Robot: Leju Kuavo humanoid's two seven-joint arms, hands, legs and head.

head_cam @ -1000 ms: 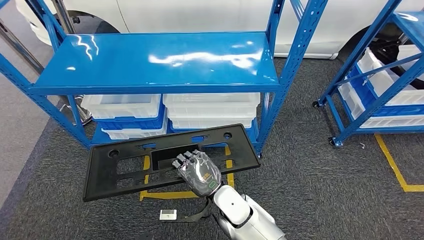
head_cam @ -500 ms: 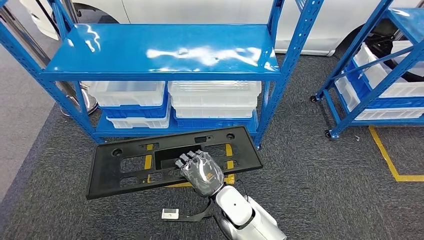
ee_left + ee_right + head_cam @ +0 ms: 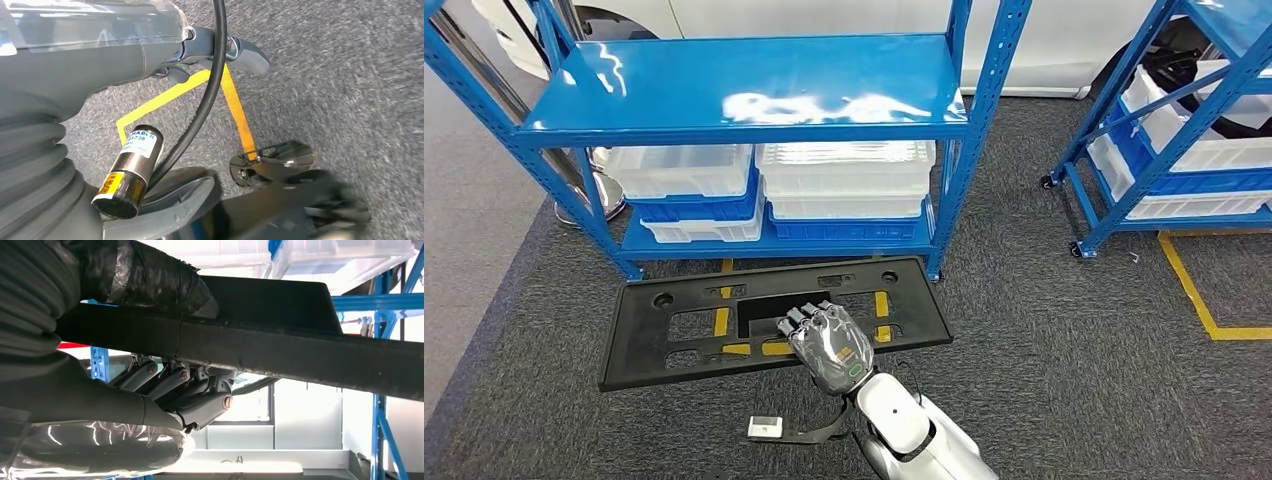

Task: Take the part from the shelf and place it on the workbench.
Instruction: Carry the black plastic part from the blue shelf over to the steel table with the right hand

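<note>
Gripping the part [image 3: 769, 320] at its near long edge, the right hand [image 3: 828, 345], fingers [image 3: 165, 382] curled over one face and thumb against the other in the right wrist view. Held flat and clear of the grey carpet [image 3: 1044, 330], yellow floor tape [image 3: 724, 322] visible through its cut-outs. Hanging over carpet in its wrist view, the left hand [image 3: 220, 55]; open. Just beyond the part, the blue shelf [image 3: 744, 85], white bins [image 3: 844, 180] on its lower level.
</note>
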